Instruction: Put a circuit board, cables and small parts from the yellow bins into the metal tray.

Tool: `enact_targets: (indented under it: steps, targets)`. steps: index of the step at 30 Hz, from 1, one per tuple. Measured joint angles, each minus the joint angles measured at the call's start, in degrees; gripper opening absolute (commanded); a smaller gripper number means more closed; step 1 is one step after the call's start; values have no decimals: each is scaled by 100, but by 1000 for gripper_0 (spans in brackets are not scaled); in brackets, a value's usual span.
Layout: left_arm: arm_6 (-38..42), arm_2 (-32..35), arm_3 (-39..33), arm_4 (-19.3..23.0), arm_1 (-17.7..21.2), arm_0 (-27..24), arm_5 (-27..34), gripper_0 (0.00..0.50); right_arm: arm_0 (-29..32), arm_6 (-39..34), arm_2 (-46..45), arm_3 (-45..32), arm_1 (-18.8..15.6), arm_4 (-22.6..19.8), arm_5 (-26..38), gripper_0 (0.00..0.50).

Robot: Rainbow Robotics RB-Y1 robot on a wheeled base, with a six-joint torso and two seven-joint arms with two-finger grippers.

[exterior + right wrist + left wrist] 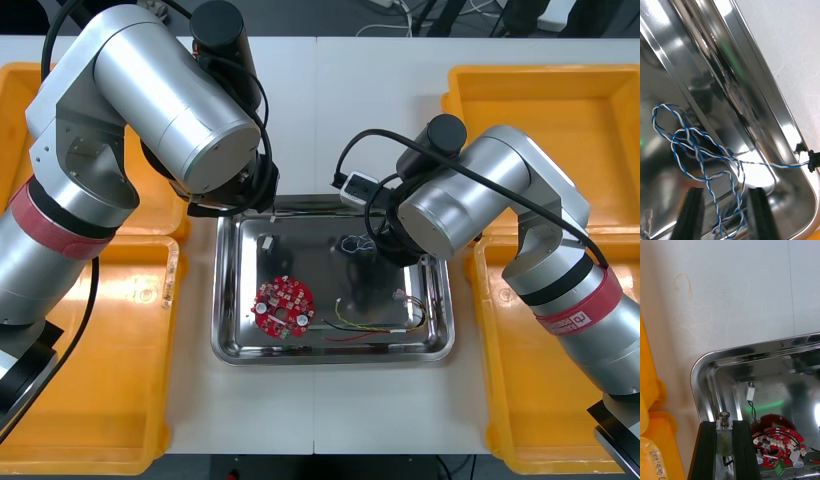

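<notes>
Claws working at the metal tray's point(330, 356) top edge
Left claw point(724, 424) is clamping a small metal part point(724, 417); right claw point(726, 192) is hanging apart over the twisted cable point(696, 150).

We see a light table point(380, 110), pale and matt. A thin seam point(316, 110) runs straight across it toward its far edge. Well beyond the left fingers point(741, 450), on bare table, lies a faint yellowish loop point(683, 285). We cannot tell whether it is a band or a mark. The seam lies well apart from it. Bare table also shows far beyond the right fingers point(758, 213). Past the far edge we see a dark floor point(300, 15) with loose leads point(395, 8).
</notes>
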Motion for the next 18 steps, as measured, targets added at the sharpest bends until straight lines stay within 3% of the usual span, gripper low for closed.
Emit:
enact_targets:
  steps: [9, 14, 18]
  targets:
    - [0, 0, 0, -8, 0, 0, -31, 0, 1, 0, -1, -130, 0, 0, 253, 500]
    - [0, 0, -2, -10, 0, 0, -46, 0, -30, 0, -104, -527, 0, -39, 1111, 500]
    - [0, 0, -2, -11, 0, 0, -65, 0, -196, -1, -461, -722, 0, -425, 1952, 500]
